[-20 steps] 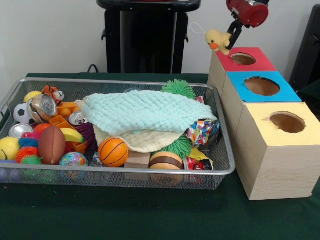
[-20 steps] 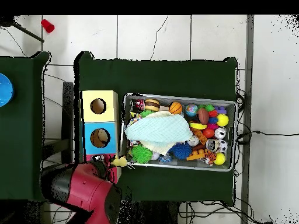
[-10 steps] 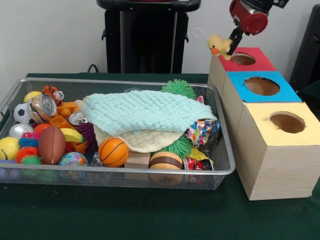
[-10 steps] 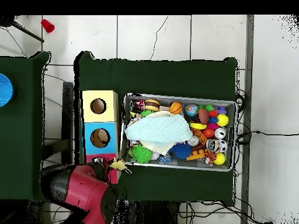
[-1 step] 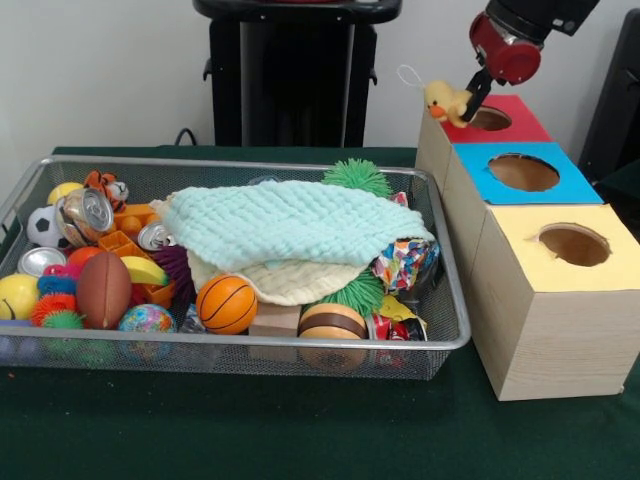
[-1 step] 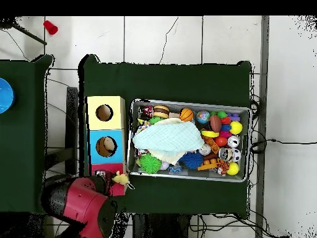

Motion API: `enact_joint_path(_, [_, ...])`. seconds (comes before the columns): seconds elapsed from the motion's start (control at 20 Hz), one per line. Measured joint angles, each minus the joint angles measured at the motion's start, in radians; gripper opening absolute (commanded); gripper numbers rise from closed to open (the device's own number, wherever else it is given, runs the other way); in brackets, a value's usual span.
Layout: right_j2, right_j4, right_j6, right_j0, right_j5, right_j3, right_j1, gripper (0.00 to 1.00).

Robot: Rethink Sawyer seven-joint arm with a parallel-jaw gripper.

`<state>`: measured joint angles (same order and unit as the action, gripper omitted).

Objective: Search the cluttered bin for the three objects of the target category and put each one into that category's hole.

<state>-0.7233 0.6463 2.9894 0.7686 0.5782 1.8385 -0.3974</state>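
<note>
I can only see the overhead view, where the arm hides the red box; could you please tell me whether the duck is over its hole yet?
Observer: Not yet. In the front view the duck hangs over the edge of the red box, beside the hole.
Operator: Thank you. Is it held properly?
Observer: The gripper is shut on the duck, pinching it from the side towards the hole.
Operator: And is the hole free?
Observer: Yes, nothing sticks out of it.
</note>
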Motion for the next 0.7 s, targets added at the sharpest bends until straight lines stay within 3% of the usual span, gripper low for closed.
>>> enact_joint_path(0.7, [-0.006,0.012,0.059,0.051,0.017,-0.001,0.013,0.0])
